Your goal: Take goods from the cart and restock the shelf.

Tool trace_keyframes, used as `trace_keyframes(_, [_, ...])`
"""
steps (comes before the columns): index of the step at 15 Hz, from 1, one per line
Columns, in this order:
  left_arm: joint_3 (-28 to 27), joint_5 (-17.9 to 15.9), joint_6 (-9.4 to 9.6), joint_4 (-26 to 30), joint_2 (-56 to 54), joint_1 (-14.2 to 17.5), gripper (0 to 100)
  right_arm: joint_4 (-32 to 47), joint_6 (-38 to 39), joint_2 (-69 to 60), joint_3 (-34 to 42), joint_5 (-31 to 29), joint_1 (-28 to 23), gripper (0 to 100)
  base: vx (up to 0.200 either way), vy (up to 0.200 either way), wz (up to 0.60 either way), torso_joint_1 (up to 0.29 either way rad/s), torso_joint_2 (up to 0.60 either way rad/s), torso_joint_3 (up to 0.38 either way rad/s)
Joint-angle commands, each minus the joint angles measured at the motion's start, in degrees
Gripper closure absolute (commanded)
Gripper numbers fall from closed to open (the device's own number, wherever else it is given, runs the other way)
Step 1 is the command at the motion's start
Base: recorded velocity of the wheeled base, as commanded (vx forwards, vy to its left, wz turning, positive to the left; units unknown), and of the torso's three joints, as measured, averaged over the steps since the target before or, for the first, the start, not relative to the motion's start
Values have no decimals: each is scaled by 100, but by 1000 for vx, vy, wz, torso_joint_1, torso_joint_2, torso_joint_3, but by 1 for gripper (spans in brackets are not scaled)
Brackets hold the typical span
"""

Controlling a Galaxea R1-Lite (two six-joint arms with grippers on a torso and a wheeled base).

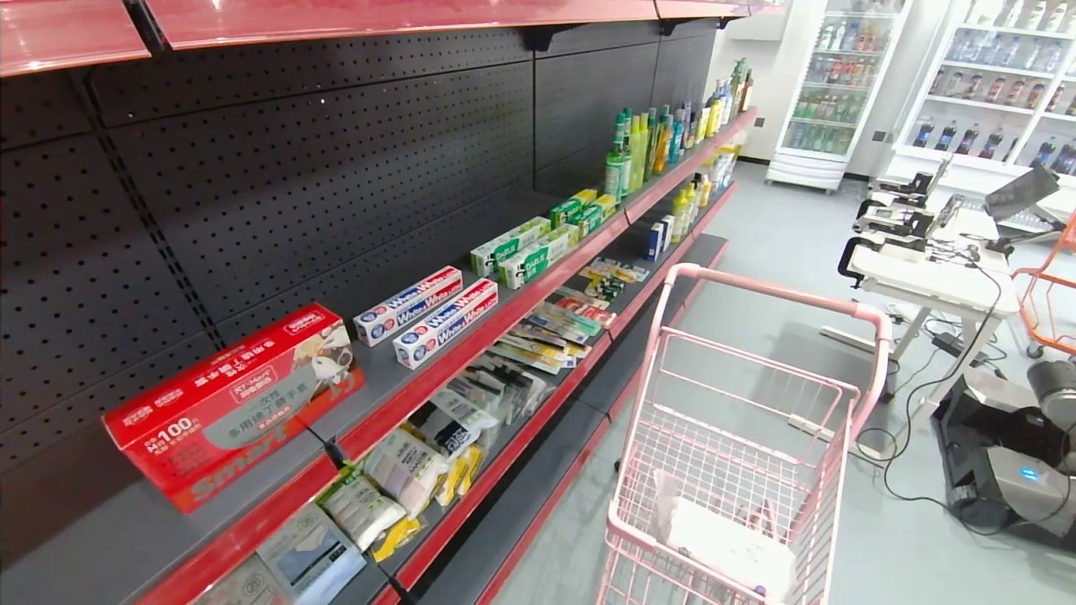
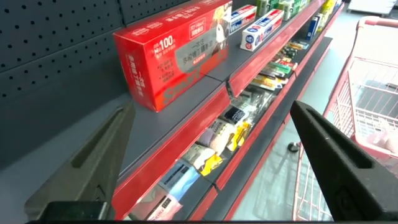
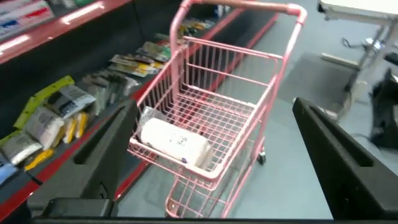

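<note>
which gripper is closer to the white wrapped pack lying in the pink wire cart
Right. The right gripper hangs open above the pink wire cart, facing the white wrapped pack inside. The left gripper is open at the shelf, facing the red cardboard box.

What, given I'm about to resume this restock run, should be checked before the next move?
1. Goods left in cart: white package lies in the pink cart basket: ok.
2. Right gripper open, empty, above the cart: ok.
3. Left gripper open, empty, facing the shelf: ok.
4. Free shelf room beside the red box: ok.
5. Right gripper lined up with the package: cannot tell.
</note>
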State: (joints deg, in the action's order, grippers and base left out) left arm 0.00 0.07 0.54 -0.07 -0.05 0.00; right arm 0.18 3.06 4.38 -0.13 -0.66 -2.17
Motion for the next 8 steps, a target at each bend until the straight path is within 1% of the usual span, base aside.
trace_keyframes(1, [0, 1, -1, -1, 5, 0, 0, -9, 37, 784, -4, -57, -829, 0, 0, 0, 0, 0, 0, 0])
trace_keyframes(2, [0, 10, -18, -1, 5, 0, 0, -18, 2, 1083, -532, 119, -1075, 0, 0, 0, 0, 0, 0, 0])
trace_keyframes(3, [0, 1, -18, -1, 5, 0, 0, -106, 476, 2542, -2175, 224, -1013, 0, 0, 0, 0, 0, 0, 0])
trace_keyframes(4, [0, 10, -18, -1, 5, 0, 0, -247, 608, 3315, -3001, 321, -934, 0, 0, 0, 0, 0, 0, 0])
trace_keyframes(5, [0, 1, -18, -1, 5, 0, 0, -238, 538, 3517, -3168, 409, -882, 0, 0, 0, 0, 0, 0, 0])
trace_keyframes(7, [0, 10, -18, -1, 5, 0, 0, -282, -376, 4405, -2755, 1472, -12, 0, 0, 0, 0, 0, 0, 0])
trace_keyframes(8, [0, 10, -18, -1, 5, 0, 0, -291, -508, 4695, -2720, 1621, 199, 0, 0, 0, 0, 0, 0, 0])
